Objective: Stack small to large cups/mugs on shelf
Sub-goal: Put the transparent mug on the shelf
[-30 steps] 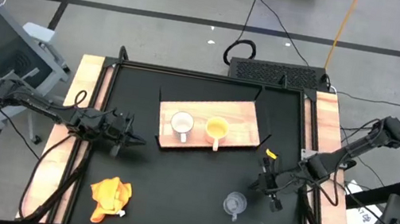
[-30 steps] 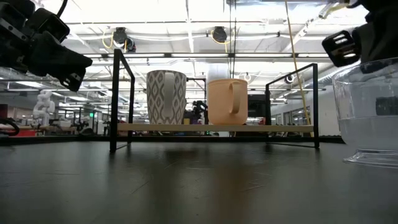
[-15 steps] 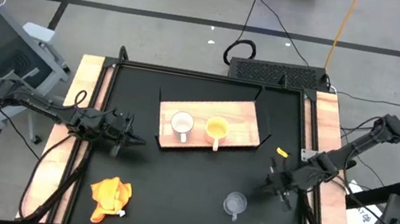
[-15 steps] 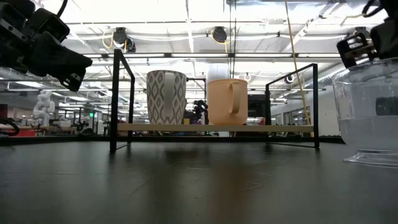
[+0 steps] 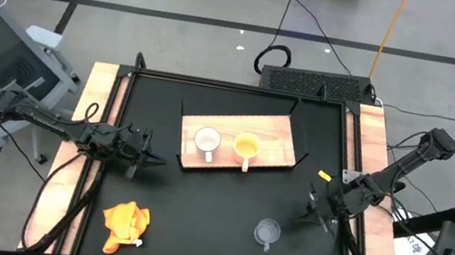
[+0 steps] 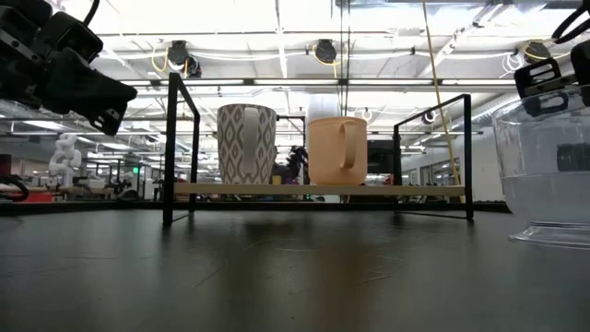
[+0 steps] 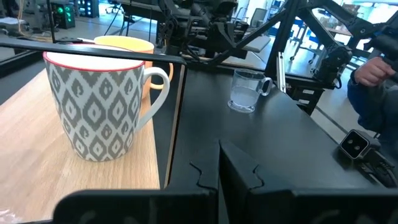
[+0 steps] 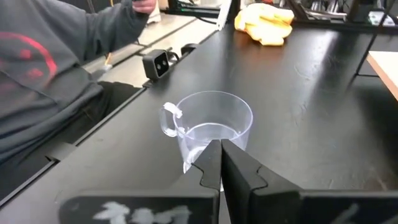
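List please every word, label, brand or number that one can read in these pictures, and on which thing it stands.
None can be read.
White cup: grey diamond pattern only, no words.
Yellow-orange cup, glass cup, shelf: no markings.
Person's grey sleeve: red print, too blurred to read.

Three cups total: one white patterned cup (image 5: 206, 142); one yellow-orange cup (image 5: 246, 146); one clear glass cup (image 5: 266, 232); one wooden shelf (image 5: 274, 132) with two cups on it; one orange-yellow cloth (image 5: 124, 223); two arms, so two grippers, left gripper (image 5: 152, 160) and right gripper (image 5: 310, 216); one black tabletop (image 5: 204, 215).
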